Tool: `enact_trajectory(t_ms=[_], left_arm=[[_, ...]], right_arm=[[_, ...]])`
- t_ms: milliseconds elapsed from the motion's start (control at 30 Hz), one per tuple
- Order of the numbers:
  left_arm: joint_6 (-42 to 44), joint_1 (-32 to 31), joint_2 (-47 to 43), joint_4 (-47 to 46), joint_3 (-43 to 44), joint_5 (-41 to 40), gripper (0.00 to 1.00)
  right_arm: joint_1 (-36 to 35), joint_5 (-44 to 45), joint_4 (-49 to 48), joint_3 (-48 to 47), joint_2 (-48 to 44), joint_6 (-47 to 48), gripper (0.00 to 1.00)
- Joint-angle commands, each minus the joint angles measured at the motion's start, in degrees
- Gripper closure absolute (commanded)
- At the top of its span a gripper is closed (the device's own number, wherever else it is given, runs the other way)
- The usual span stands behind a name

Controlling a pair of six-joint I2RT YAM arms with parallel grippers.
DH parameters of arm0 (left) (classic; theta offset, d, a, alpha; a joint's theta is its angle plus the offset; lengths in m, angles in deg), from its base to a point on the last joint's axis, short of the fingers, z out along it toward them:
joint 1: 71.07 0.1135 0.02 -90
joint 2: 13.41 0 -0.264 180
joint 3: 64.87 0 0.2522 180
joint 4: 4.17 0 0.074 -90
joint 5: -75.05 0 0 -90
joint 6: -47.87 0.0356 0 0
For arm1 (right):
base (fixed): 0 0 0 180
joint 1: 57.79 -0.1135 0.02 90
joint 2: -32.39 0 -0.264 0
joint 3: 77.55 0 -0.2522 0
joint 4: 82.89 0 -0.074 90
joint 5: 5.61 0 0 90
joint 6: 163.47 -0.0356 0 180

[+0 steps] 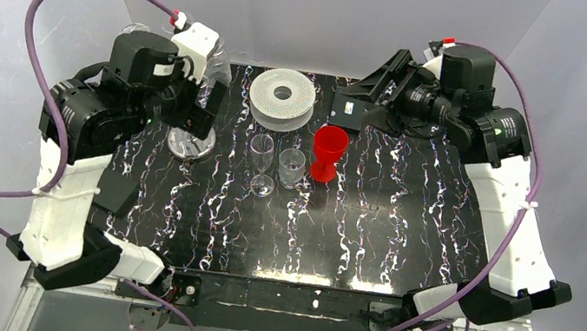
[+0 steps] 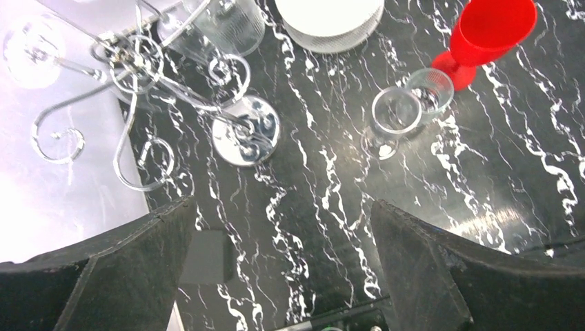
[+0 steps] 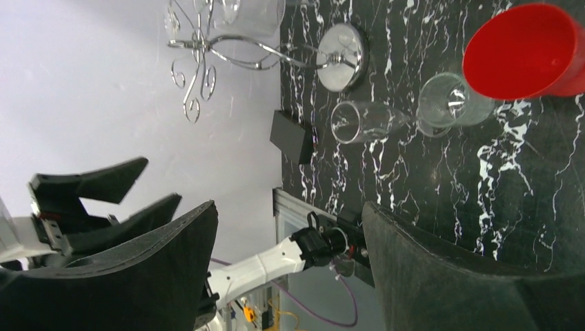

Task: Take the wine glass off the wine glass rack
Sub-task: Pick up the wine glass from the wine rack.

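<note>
The wine glass rack (image 2: 141, 65) is a silver wire tree on a round chrome base (image 2: 246, 131), at the table's left rear. A clear wine glass (image 2: 31, 45) hangs from its far-left arm, out past the table edge. Another clear wine glass (image 1: 262, 161) stands upright on the table, apart from the rack. My left gripper (image 2: 281, 205) hovers near the rack base (image 1: 190, 146), open and empty. My right gripper (image 3: 288, 207) is raised at the right rear, pointing left, open and empty.
A short clear glass (image 1: 291, 165) and a red goblet (image 1: 329, 153) stand right of the standing wine glass. A white ribbed spool (image 1: 282, 98) sits at the back, a ribbed tumbler (image 2: 227, 24) behind the rack, and a black block (image 1: 119, 192) near the left edge.
</note>
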Motion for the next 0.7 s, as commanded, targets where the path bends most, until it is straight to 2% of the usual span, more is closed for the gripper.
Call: enact_trajectory(t_ms=[0, 100, 267, 333, 500, 667], left_arm=[[4.17, 0.07, 3.68, 0.18, 5.94, -4.67, 0.02], [5.20, 0.13, 7.20, -1.42, 8.62, -4.58, 0.02], [6.86, 0.69, 13.40, -3.28, 14.23, -5.49, 0.04], [6.21, 1.12, 15.44, -4.36, 14.30, -6.12, 0.08], [4.83, 2.38, 20.67, -7.95, 14.56, -7.34, 0.09], [3.74, 5.60, 28.05, -8.70, 23.37, -5.88, 0.12]], right_arm=[[-3.43, 2.61, 4.67, -6.22, 1.25, 0.04, 0.16], [-4.16, 2.94, 6.19, -6.32, 0.11, -0.67, 0.16], [-4.14, 3.27, 2.36, -1.78, -2.82, 1.72, 0.16], [-4.06, 1.47, 1.91, -0.32, -2.44, 1.77, 0.16], [-4.23, -4.31, 3.47, 2.22, -1.30, 3.40, 0.16], [-4.06, -1.94, 1.93, 3.98, -2.07, 5.74, 0.15]])
